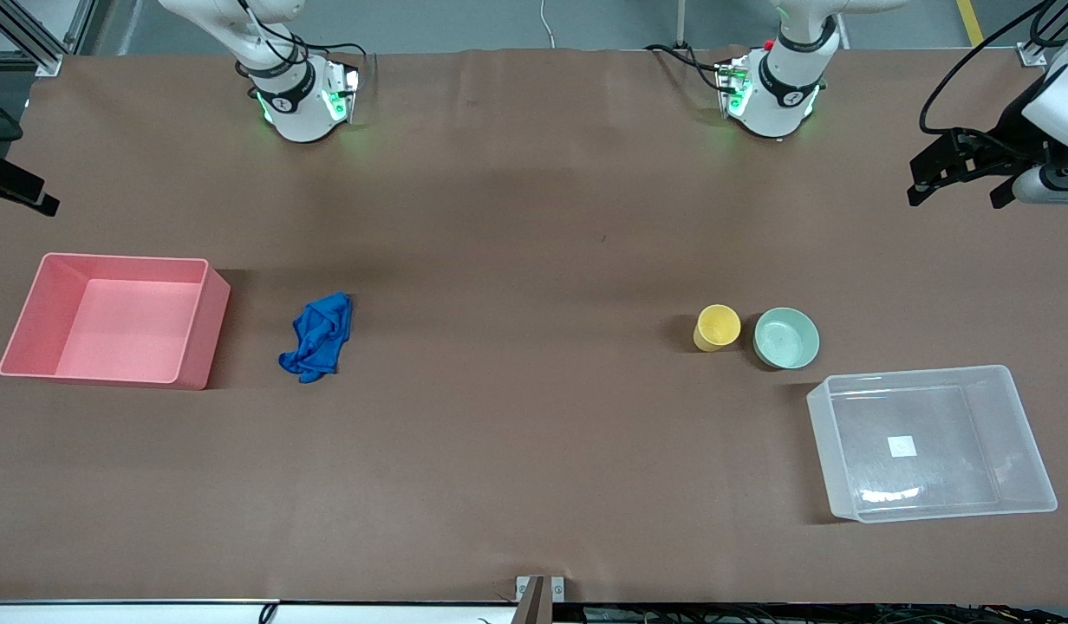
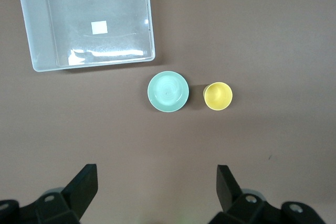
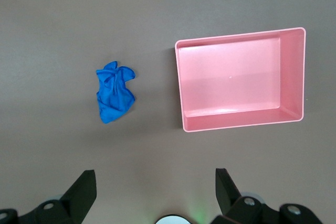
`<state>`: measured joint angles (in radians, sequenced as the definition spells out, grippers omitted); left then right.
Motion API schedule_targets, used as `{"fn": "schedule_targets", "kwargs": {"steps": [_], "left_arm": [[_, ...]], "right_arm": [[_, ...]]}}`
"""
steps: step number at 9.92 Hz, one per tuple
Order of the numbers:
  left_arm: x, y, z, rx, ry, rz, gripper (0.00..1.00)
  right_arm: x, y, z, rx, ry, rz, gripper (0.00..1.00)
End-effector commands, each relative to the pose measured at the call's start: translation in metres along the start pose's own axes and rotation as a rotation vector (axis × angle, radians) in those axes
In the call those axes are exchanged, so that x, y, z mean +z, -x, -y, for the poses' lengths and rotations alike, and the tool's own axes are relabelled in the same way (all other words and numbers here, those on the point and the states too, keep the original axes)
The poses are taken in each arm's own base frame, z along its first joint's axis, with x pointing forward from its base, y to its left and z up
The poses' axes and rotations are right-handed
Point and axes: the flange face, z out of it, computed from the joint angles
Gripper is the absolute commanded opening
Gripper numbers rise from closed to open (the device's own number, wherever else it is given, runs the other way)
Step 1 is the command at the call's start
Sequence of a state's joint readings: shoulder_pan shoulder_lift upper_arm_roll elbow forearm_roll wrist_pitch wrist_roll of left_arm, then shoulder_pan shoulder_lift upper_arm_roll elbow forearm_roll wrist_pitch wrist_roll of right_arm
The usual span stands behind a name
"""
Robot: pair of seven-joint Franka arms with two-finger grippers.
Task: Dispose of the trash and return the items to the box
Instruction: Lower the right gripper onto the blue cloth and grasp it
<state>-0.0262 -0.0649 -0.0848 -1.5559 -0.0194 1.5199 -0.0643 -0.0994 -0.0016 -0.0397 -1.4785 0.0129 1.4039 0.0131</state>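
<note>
The wrinkly blue cloth (image 1: 317, 336) lies on the table beside the pink bin, toward the right arm's end; it also shows in the right wrist view (image 3: 114, 98). The yellow cup (image 1: 717, 328) and the mint-green bowl (image 1: 786, 337) stand side by side toward the left arm's end, and both show in the left wrist view, cup (image 2: 218, 96) and bowl (image 2: 168, 91). The clear tub (image 1: 1019, 416) with its white label sits nearer the front camera than the bowl and holds nothing. My left gripper (image 2: 157, 171) is open, high over bare table. My right gripper (image 3: 155, 174) is open, high over bare table.
The pink bin (image 1: 200, 325) stands at the right arm's end of the table and holds nothing; it also shows in the right wrist view (image 3: 294, 74). The brown table cover (image 1: 517, 390) is bare between the cloth and the cup. The left arm's hand (image 1: 959, 173) hangs at that view's edge.
</note>
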Motion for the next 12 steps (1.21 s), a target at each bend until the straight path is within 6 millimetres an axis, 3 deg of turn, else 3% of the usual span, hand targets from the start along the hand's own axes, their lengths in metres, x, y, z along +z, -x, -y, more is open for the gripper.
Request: {"fn": "schedule_targets", "kwargs": {"steps": [1,5,6,7,8,9,10,11,12], "left_arm": [[0.016,0.001,0.000,-0.006,0.003,0.025,1.00],[0.024,-0.015,0.002,-0.010,0.017,-0.002,1.00],[0.031,-0.021,0.002,-0.001,0.019,-0.012,1.00],[0.046,-0.029,0.002,-0.002,0.020,-0.006,1.00],[0.065,-0.034,0.002,-0.016,0.020,-0.002,1.00],[0.096,-0.035,0.003,-0.020,0.020,-0.002,1.00],[0.129,-0.035,0.004,-0.021,0.019,-0.001,1.00],[0.161,-0.033,0.007,-0.029,0.018,-0.006,1.00],[0.195,-0.031,0.017,-0.046,0.019,-0.011,1.00]], "right_arm": [[0.000,0.004,-0.002,0.008,0.006,0.000,1.00],[-0.002,0.002,-0.001,0.000,0.000,-0.010,1.00],[0.006,-0.003,0.003,-0.029,0.001,0.002,1.00],[0.020,-0.011,0.030,-0.056,0.015,0.018,1.00],[0.043,-0.028,0.044,0.003,0.024,0.039,1.00],[0.078,-0.050,0.066,-0.006,0.029,0.068,1.00],[0.124,-0.068,0.085,-0.024,0.034,0.091,1.00],[0.167,-0.075,0.093,-0.021,0.031,0.081,1.00],[0.214,-0.073,0.115,-0.035,0.024,0.054,1.00]]}}
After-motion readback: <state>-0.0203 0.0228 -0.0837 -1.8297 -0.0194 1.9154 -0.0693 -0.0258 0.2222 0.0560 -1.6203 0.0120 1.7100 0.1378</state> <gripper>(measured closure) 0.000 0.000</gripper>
